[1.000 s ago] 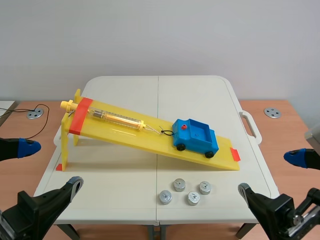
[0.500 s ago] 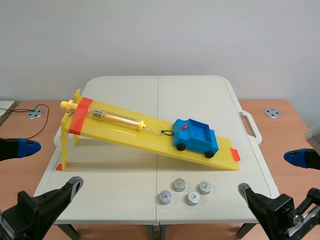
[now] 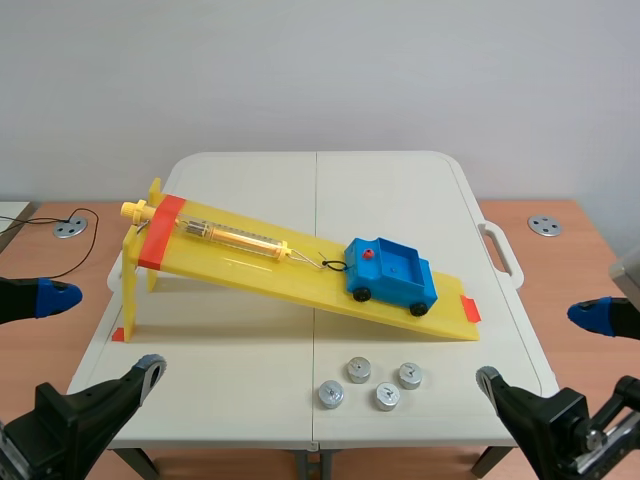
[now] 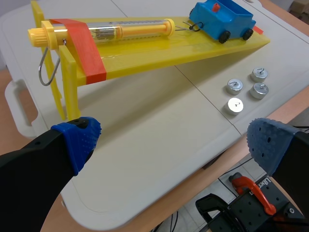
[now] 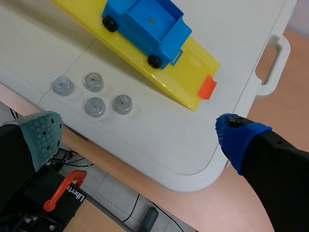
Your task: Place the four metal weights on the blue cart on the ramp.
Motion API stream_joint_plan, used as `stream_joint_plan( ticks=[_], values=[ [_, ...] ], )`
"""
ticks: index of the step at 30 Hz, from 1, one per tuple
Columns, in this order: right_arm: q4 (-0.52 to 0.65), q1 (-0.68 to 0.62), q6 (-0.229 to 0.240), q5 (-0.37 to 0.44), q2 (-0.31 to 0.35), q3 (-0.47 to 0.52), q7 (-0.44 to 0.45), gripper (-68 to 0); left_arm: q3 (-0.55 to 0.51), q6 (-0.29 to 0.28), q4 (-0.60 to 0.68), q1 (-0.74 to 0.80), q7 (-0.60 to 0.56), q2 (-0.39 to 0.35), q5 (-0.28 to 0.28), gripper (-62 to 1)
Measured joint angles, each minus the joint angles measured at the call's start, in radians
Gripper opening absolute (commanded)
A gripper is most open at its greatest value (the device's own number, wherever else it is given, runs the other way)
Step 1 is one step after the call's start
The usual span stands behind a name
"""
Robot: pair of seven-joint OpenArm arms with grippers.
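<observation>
Bright, even light; ramp (image 3: 240, 265) w/ soft shadow below

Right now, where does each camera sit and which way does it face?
Scene view: between the arms, facing across the table to ramp, blue cart, weights; left gripper and right gripper at the sides.
Left wrist view: behind the left gripper, facing the ramp's raised end; open fingers show.
Right wrist view: behind the right gripper, above cart and weights; open fingers show.
All share cart and weights.

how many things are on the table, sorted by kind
metal weights: 4
blue cart: 1
yellow ramp: 1
spring scale lying on the ramp: 1
total: 7
</observation>
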Motion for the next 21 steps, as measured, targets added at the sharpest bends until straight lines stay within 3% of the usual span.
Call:
stream_joint_plan(
  ticks=[2, 6, 12, 17, 21],
  values=[
    [0.000, 0.000, 0.000, 0.000, 0.000, 0.000, -0.008, -1.5, 0.000, 0.000, 0.000, 0.000, 0.000, 0.000, 0.000, -1.8],
    [0.000, 0.003, 0.000, 0.000, 0.000, 0.000, -0.035, -1.5, 0.000, 0.000, 0.000, 0.000, 0.004, 0.000, 0.000, -22.7],
    [0.000, 0.040, 0.000, 0.000, 0.000, 0.000, -0.121, -1.5, 0.000, 0.000, 0.000, 0.000, 0.016, 0.000, 0.000, -38.3],
    [0.000, 0.089, 0.000, 0.000, 0.000, -0.018, -0.160, -1.7, 0.000, 0.000, 0.000, 0.000, 0.041, 0.000, 0.000, -57.8],
    [0.000, 0.131, 0.000, 0.000, 0.000, -0.074, -0.178, -1.7, 0.000, 0.000, 0.000, 0.000, 0.085, 0.000, 0.000, -58.2]
  ],
)
